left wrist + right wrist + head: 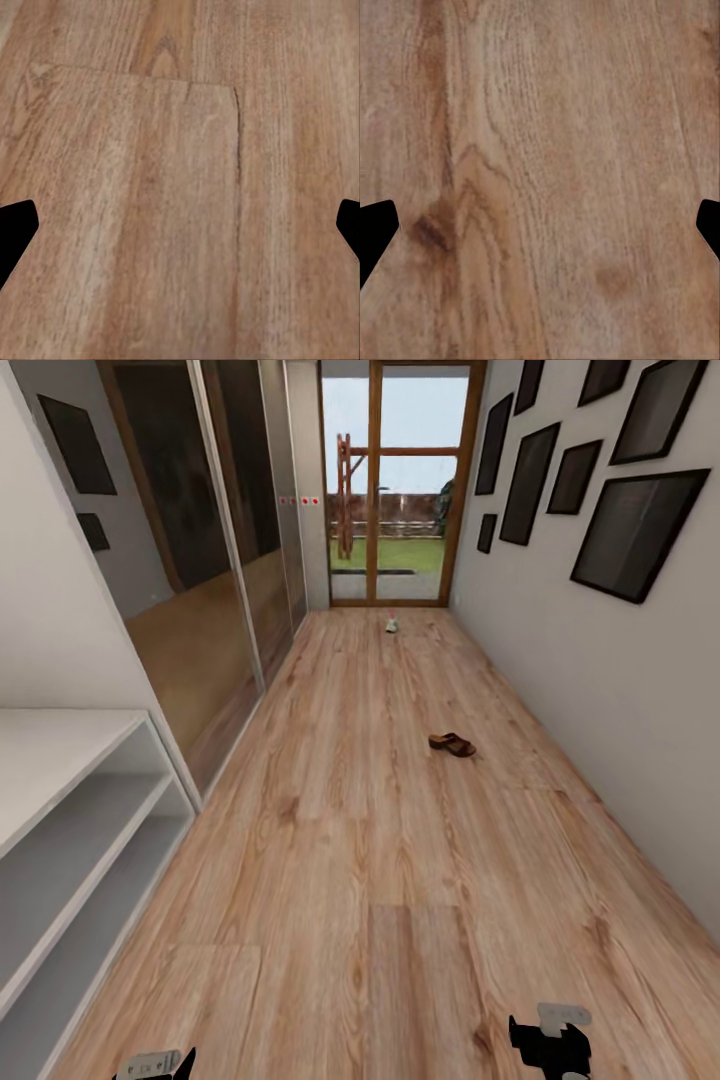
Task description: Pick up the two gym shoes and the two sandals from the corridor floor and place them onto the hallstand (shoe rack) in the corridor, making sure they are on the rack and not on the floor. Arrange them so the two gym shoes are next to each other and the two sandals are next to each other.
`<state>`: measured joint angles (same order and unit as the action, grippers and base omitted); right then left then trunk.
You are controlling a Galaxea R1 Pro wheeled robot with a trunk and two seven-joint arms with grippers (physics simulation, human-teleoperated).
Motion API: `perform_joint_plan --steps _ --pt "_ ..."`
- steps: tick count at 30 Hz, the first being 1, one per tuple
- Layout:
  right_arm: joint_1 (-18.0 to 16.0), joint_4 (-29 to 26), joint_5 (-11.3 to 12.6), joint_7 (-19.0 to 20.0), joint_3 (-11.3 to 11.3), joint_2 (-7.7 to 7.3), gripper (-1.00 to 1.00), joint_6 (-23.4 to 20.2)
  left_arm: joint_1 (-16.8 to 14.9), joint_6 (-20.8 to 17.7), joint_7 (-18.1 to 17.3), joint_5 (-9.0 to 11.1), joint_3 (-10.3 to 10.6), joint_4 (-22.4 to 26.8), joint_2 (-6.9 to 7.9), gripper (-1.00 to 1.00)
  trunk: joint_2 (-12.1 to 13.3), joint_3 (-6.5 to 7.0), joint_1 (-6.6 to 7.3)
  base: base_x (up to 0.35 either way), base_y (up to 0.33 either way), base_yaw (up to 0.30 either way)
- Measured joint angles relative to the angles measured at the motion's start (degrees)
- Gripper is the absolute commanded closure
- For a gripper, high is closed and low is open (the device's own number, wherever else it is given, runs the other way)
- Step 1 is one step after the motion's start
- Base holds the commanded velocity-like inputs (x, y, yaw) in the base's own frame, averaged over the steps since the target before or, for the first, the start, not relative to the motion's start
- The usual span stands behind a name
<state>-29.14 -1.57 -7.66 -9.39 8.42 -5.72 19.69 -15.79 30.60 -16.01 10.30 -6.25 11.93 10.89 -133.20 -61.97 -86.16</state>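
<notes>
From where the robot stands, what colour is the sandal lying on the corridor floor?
Brown, with a darker strap; the sandal shows best in the head view.

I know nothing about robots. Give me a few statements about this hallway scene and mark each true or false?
1. A brown sandal lies on the corridor floor. True.
2. The shoe rack already holds a sneaker. False: the tiers that show are bare.
3. The left gripper is carrying a shoe. False: its fingers stand wide apart over bare planks.
4. A small pale object lies near the glass door at the far end. True; too small to identify.
5. The right gripper is open with nothing in it. True.
</notes>
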Motion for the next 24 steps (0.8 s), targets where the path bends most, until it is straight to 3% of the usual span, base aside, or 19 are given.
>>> perform_joint_plan --steps 24 --pt "0.0 0.0 0.0 -0.1 0.0 0.0 -1.0 -0.1 0.0 0.0 0.0 -0.1 0.0 0.0 0.02 -1.0 0.0 0.0 0.0 0.339 0.085 0.0"
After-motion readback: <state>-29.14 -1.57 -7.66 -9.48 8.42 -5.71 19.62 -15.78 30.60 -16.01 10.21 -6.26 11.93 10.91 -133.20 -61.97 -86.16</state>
